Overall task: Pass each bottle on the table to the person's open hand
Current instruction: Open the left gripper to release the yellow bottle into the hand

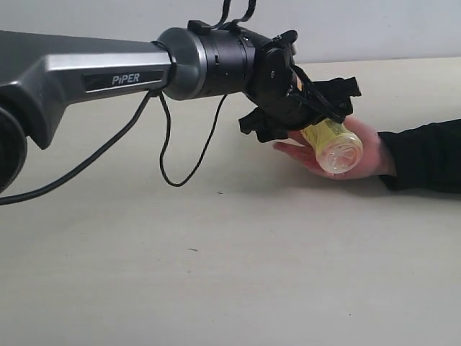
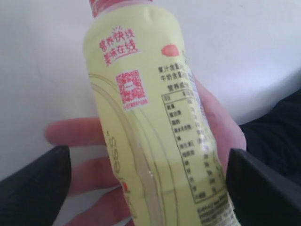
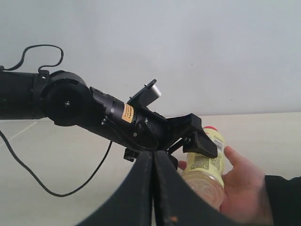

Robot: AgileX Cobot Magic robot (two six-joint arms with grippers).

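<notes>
The left pincer [image 1: 306,108] is stretched far out on its grey arm [image 1: 86,79], and the yellow bottle [image 1: 333,143] lies right between its jaws. The left wrist view settles the grip. The jaws stand wide, wider than the bottle, with a gap on each side. One dark finger [image 2: 37,183] is well clear of the label. The other sits just beside it, not pressing. So there's no squeeze: the pincer brackets the bottle and clamps nothing.

Directly beneath the pincer is the person's open hand [image 1: 367,157], palm up. The bottle rests in it, lying on its side, the red cap [image 2: 113,4] at one end and the pale base at the other. Skin shows in the gap between jaw and label, the person's fingers reaching under the bottle. Beyond the pincer's tips, on the side away from the arm, a black sleeve [image 1: 425,155] runs off. The hand sits low at the pale table [image 1: 216,274]; whether it touches, I cannot tell.

Behind the pincer, a thin black cable [image 1: 169,151] droops from the arm's wrist.

The right pincer [image 3: 153,188] sits set back from the left one. Its two dark fingers are pressed together, only a hairline seam between them, holding nothing.
</notes>
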